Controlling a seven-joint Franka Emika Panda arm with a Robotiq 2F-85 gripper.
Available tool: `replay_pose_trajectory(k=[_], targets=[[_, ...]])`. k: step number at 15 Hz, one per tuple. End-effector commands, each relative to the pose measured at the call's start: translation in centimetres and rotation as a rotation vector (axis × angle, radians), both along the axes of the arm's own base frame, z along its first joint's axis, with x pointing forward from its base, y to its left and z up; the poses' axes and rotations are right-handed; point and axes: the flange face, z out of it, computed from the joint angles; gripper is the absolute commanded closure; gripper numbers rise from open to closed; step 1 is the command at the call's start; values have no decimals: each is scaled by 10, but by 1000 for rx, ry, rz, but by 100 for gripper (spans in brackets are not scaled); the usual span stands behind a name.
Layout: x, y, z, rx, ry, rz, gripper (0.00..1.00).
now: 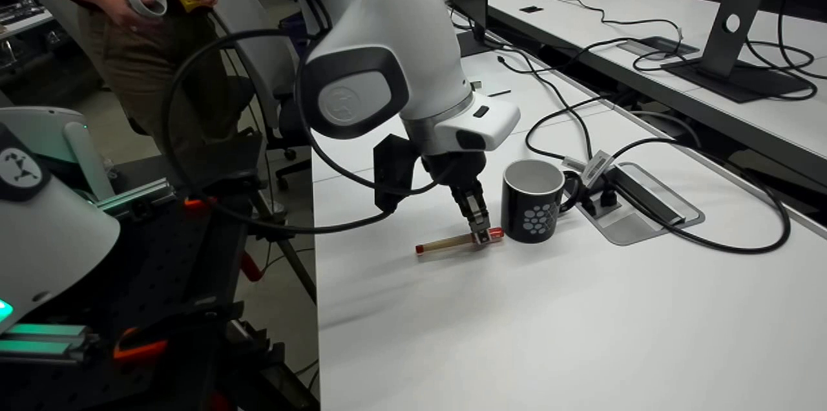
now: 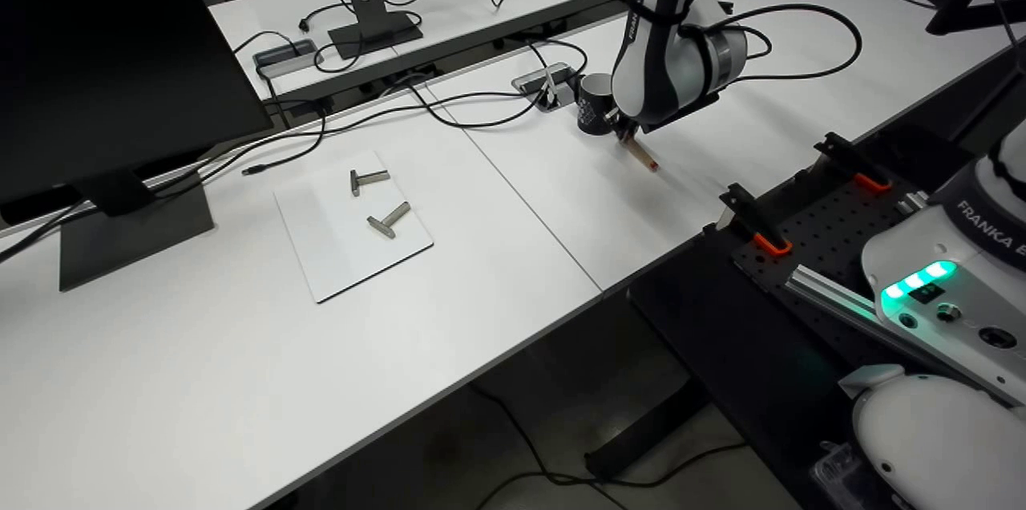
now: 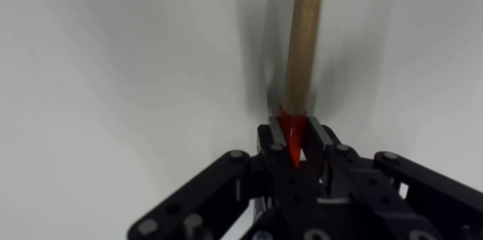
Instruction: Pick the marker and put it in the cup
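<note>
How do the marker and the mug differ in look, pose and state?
The marker is slim, tan with red ends; the mug is wide, black with pale dots. The marker lies roughly level in the pincer; the mug stands upright, ungripped. Both are roughly cylindrical.

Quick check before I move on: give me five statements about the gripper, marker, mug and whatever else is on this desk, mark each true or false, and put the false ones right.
1. The gripper is closed on the marker near one of its ends. True.
2. The black mug stands upright, with pale dots on its side. True.
3. The marker is inside the mug. False: it is outside, with one end close beside the mug.
4. The marker is red from end to end. False: its middle is tan, with red at both ends.
5. Two T-shaped pieces lie on a flat white panel. True.
</note>
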Motion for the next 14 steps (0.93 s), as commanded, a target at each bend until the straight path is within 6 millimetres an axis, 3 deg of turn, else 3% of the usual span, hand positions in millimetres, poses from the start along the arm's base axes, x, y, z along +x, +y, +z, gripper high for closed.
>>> replay_pose_trajectory(k=[1,6,14], targets=[[-5,-6,16,-33,-55,-20,93],[-11,-11,29,-84,-107,-39,93],[1,9,79,-167,-216,-63,93]])
